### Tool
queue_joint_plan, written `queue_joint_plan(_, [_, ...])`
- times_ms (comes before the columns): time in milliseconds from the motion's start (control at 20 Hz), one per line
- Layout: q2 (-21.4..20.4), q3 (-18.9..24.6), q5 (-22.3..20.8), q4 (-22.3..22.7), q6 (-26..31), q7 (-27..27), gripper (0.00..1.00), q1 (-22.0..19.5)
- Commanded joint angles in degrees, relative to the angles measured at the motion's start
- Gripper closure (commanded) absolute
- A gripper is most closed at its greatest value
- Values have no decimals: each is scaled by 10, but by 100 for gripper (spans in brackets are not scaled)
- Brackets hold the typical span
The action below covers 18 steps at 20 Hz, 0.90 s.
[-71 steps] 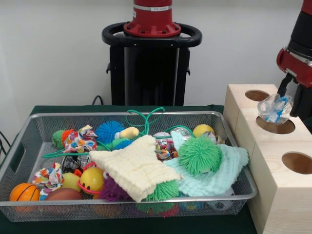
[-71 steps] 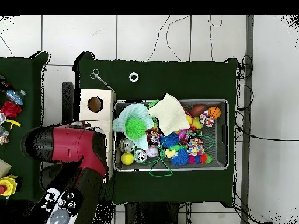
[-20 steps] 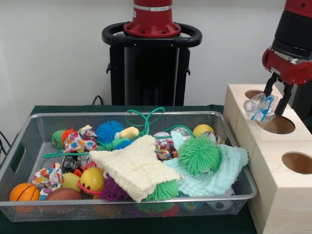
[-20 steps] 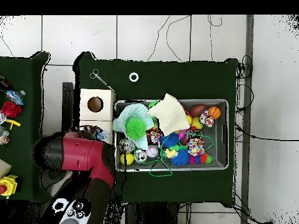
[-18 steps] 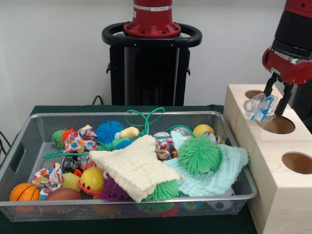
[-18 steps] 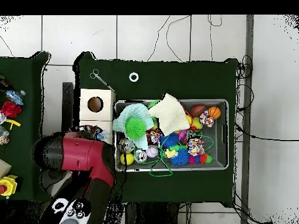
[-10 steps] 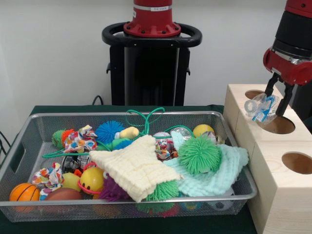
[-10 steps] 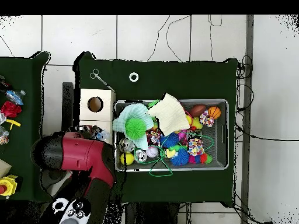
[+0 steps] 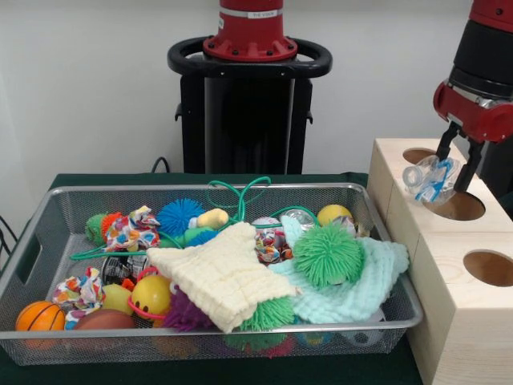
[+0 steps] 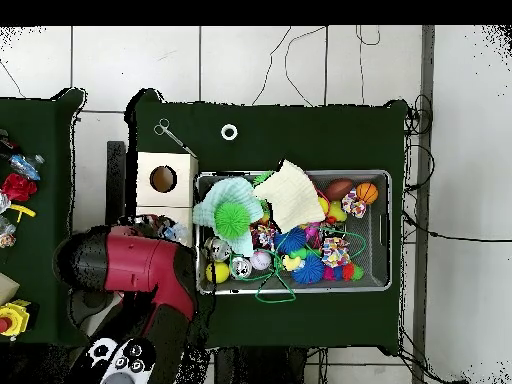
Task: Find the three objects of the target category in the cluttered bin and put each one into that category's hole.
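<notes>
My gripper (image 9: 451,174) hangs over the wooden box (image 9: 449,265) at the right, shut on a crumpled clear plastic bottle (image 9: 429,178) with blue markings. The bottle rests on the left rim of the middle hole (image 9: 457,208). One hole (image 9: 422,156) lies behind it and another (image 9: 489,267) lies nearer the front. In the overhead view the red arm (image 10: 130,265) covers the gripper and most of the box (image 10: 163,180).
The wire bin (image 9: 200,190) beside the box holds a cream cloth (image 9: 224,273), a mint cloth (image 9: 361,281), a green fuzzy ball (image 9: 327,255), an orange ball (image 9: 40,315) and several other toys. A green cord (image 9: 240,195) loops over its far rim.
Since the earliest frame my gripper has carried the bottle left, from over the middle hole to its left rim. Over the last second it drifted only slightly right.
</notes>
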Motion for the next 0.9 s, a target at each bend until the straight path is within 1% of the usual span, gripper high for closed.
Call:
queue_joint_plan(50, [28,60,32,17,4,105,0,-3])
queue_joint_plan(450, [42,52,51,-9,19,123,0,5])
queue_joint_plan(500, [45,50,52,-14,26,119,100,6])
queue_joint_plan(650, [54,34,46,-26,31,127,100,13])
queue_joint_plan(750, [41,50,54,-10,29,114,100,4])
queue_joint_plan(900, [33,52,57,-4,32,110,100,6])
